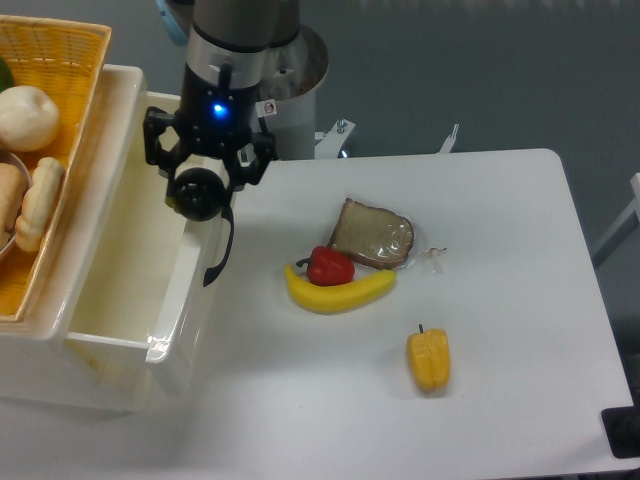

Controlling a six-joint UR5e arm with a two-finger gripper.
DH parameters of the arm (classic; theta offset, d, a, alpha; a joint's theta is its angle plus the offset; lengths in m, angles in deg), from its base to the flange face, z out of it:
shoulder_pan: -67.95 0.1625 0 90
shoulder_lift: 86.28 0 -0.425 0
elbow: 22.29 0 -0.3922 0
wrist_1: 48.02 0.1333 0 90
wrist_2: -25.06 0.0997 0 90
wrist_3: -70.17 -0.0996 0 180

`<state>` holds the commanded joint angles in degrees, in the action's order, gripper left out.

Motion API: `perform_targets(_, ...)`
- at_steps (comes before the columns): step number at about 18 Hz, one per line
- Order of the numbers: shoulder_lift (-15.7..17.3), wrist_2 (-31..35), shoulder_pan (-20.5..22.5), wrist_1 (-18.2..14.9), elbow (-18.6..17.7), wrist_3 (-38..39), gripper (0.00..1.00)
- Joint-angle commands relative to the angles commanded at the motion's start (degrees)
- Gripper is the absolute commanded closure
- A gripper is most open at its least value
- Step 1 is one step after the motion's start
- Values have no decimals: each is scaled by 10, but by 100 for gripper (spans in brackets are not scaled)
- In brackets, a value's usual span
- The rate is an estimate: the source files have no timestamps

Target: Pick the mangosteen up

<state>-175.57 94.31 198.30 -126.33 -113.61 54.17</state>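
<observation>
1. Fixed cam, only view: arm [240,40] came down from top edge, w/ blue light lit on wrist.
2. Pincer [200,195] was pinching the mangosteen [199,193]; black fingers sat on both sides of the fruit, up in the air, not touching anything below.
3. Mangosteen looked near-black, round, slightly glossy. It hung over the right wall of the white bin [190,290], about on the line betw. bin inside & bench [500,300].
4. Black handle was fixed to bin's right wall, curving down.
5. Wicker basket [60,60] sat on bin's left side, well left of mangosteen; pale round fruit [27,117] and bread rolls [35,205] inside it.
6. Rel. to mangosteen, down-right on bench: small red pepper [329,266] rested against the banana [340,291], touching its upper edge.
7. Bread slice in clear wrap [372,236] lay just up-right of red pepper, touching or nearly so; can't tell exactly.
8. Yellow pepper [429,359] lay alone further down-right, well apart from banana group and farthest from mangosteen.
9. White post or base [290,110] stood behind arm, right of mangosteen, at bench's back edge.
</observation>
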Motion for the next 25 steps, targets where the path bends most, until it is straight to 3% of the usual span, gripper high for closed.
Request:
perform_targets(3,0,1,-2,1,-6,-3,50)
perform_targets(4,0,0,-2,1,-7,-6,35)
perform_targets(5,0,0,-3,2,-11,-11,9)
perform_targets(6,0,0,-3,2,-11,-11,6)
perform_targets(9,1,0,-4,2,-11,-11,1)
perform_targets(16,6,12,5,7,-11,-12,0)
perform_targets(19,5,57,21,8,-10,-20,0)
perform_targets(22,0,134,20,6,-12,-107,0)
perform_targets(25,-21,163,31,7,-16,-134,0)
